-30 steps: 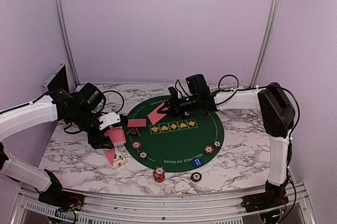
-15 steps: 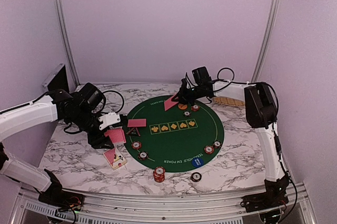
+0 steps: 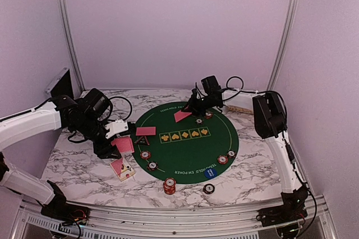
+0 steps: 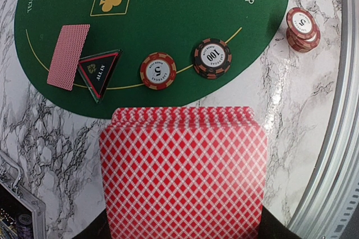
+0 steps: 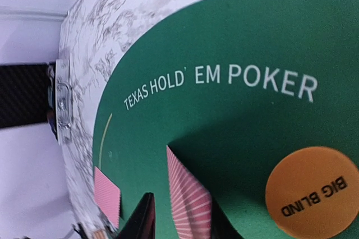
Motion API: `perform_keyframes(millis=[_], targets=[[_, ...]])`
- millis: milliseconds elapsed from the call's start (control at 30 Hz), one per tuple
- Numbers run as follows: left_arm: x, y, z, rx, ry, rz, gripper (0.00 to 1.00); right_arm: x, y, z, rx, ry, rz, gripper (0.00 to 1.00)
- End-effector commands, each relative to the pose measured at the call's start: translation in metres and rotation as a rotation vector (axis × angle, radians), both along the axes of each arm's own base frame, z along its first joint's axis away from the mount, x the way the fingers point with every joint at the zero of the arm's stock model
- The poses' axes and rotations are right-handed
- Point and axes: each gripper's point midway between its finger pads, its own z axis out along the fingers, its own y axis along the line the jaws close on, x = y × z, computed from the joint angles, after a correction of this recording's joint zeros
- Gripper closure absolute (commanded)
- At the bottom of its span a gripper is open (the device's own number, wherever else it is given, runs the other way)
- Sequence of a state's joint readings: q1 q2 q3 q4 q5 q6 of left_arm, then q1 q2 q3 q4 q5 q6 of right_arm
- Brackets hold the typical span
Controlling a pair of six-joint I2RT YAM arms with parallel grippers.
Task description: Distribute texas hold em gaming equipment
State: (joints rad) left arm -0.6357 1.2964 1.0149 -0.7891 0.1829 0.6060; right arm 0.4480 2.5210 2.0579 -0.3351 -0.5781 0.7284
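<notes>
1. Moved since a second back: right gripper (image 3: 190, 110), out from mid-mat to the 12 o'clock rim of the green mat (image 3: 185, 152), held card (image 3: 182, 116) carried along. Left arm unchanged.
2. Right gripper: tilts the held card down, one edge on the felt, at 9 o'clock of the orange disc (image 5: 311, 191). Probably a deal to the far seat. Fingers (image 5: 140, 222) seem slightly parted, with a sliver of green between one and the card. Cannot tell whether any pinch remains.
3. Left gripper (image 3: 119, 141): clamped tight on the deck (image 4: 182, 177), off the mat at 9 o'clock, backs up and slightly fanned. Likely kept there as the supply for dealing.
4. Already out:
   - laid card (image 4: 67, 55) face-down near the mat's 9 o'clock rim
   - black triangular marker (image 4: 100, 70) just beside it, apparently touching
   - chips (image 4: 157, 70) along the yellow line
   - chip stack (image 4: 303, 24) off the felt at 6 o'clock
   - blue disc (image 3: 210, 173) at 5 o'clock
5. Materials:
   - cards thin and glossy, red lattice backs, rounded corners; probably slippery and easily bent
   - chips thick, with striped edges
   - mat matte felt
   - table (image 3: 78, 160) smooth marble print
   - case (image 4: 17, 216) metal-edged, low at 7 o'clock in the left wrist view
</notes>
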Motion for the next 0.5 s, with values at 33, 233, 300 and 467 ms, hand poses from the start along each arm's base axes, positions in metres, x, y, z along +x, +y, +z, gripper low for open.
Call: perform_keyframes(millis=[33,233,300,467], targets=[[0.000,-0.002,0.011,-0.031,-0.019,-0.002,1.00,0.021,-0.014,0.016,-0.044,-0.062,-0.031,0.59],[0.000,-0.003,0.011,-0.034,-0.012,-0.003,1.00,0.027,-0.028,0.031,-0.107,-0.110,-0.043,0.44],[0.000,-0.003,0.011,-0.034,-0.013,-0.002,1.00,0.031,-0.038,0.037,-0.130,-0.126,-0.066,0.43],[-0.001,-0.003,0.011,-0.033,-0.014,-0.002,1.00,0.040,-0.057,0.059,-0.201,-0.193,-0.111,0.37]])
